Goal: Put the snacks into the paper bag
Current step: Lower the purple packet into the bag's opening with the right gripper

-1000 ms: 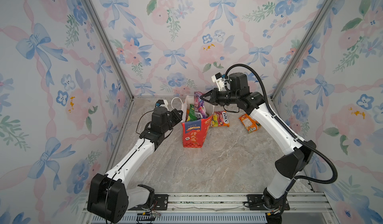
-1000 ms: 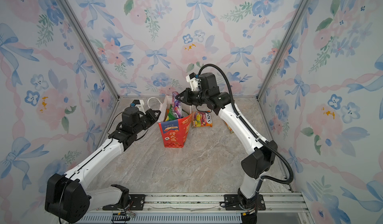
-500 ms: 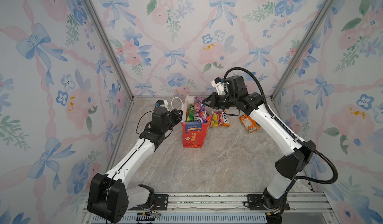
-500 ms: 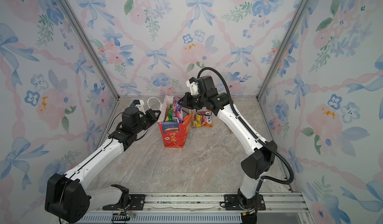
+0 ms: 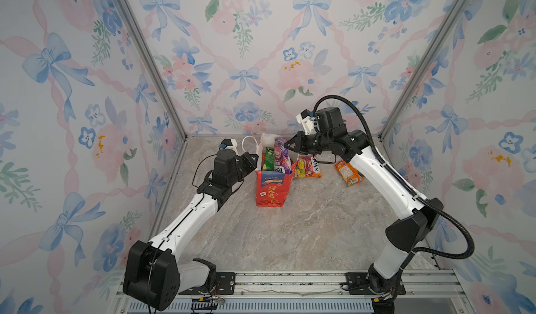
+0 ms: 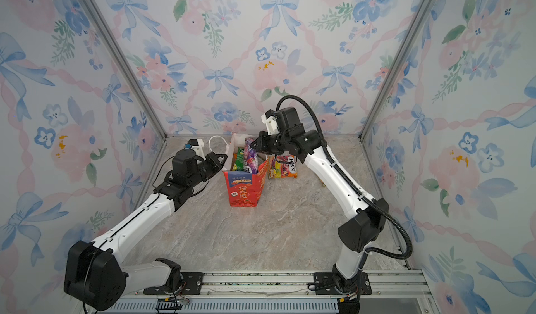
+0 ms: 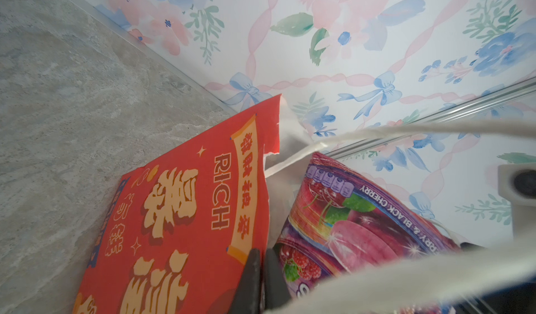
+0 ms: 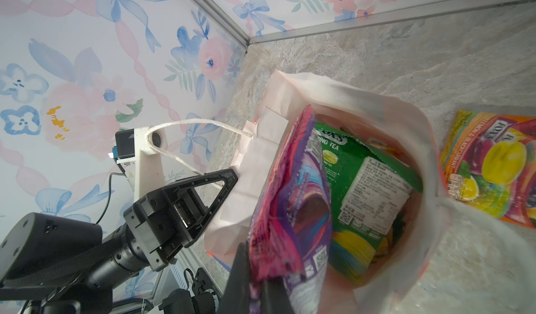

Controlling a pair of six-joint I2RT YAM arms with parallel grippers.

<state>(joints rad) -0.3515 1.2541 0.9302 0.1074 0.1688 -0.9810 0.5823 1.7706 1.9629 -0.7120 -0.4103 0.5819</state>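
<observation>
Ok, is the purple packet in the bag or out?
Partly in. The purple packet stands in the paper bag with its top above the rim, and the right hand is shut on its upper edge.

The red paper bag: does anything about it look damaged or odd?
Yes. The tall red paper bag has a ragged tear in its top rim, beside where the left tool pinches it. One white cord handle looks looped over that arm's camera mount.
</observation>
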